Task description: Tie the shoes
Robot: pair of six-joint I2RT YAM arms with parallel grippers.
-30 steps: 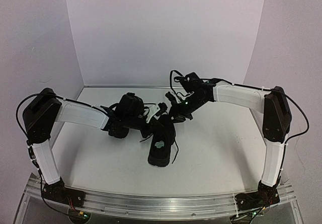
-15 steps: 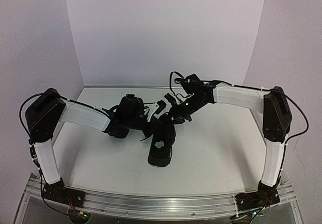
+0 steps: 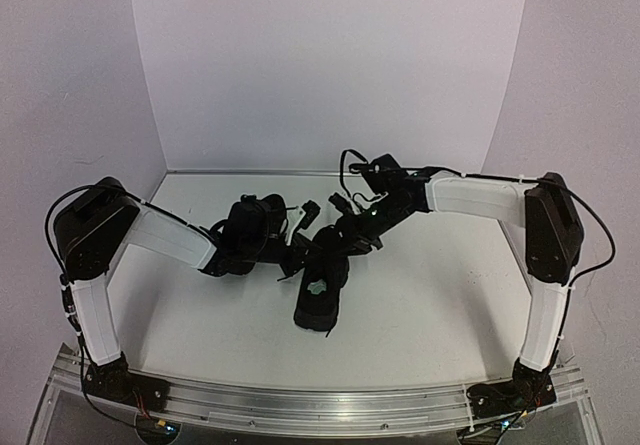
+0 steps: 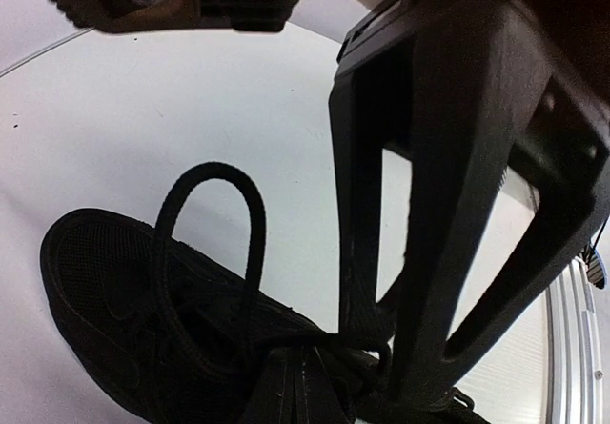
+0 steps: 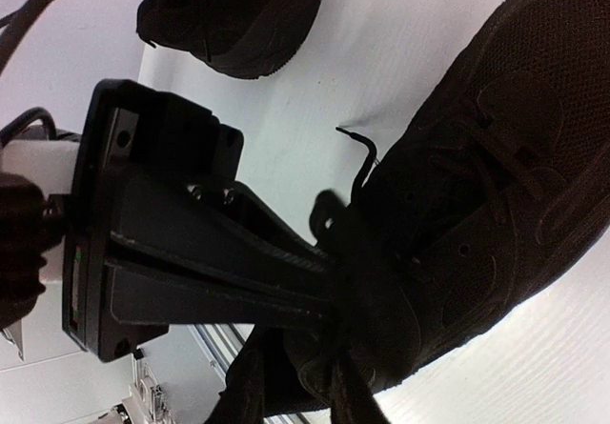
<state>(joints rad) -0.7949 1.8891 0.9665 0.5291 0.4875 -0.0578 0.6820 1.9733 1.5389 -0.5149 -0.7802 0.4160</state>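
One black shoe (image 3: pixel 322 303) lies mid-table, a pale patch showing inside it. It fills the right wrist view and the lower left of the left wrist view. The second shoe (image 5: pixel 238 14) lies to the left of it, mostly hidden under my left wrist in the top view. My left gripper (image 3: pixel 295 249) is at the shoe's lacing, its jaws shut (image 4: pixel 297 386) on a black lace. A lace loop (image 4: pixel 250 214) stands up from the shoe. My right gripper (image 3: pixel 342 239) is down at the same spot, its fingers apart (image 5: pixel 295 400) over the shoe's lacing. A loose lace end (image 5: pixel 357 148) sticks out.
The white table (image 3: pixel 430 295) has white walls at the back and sides. An aluminium rail (image 3: pixel 320 405) runs along the near edge. The two grippers crowd each other over the shoe; the right one's fingers (image 4: pixel 457 205) fill the left wrist view.
My left wrist has moved only slightly, toward the near edge. My right gripper has moved slightly toward the near edge at the shoe's lacing. The shoe has stayed in place.
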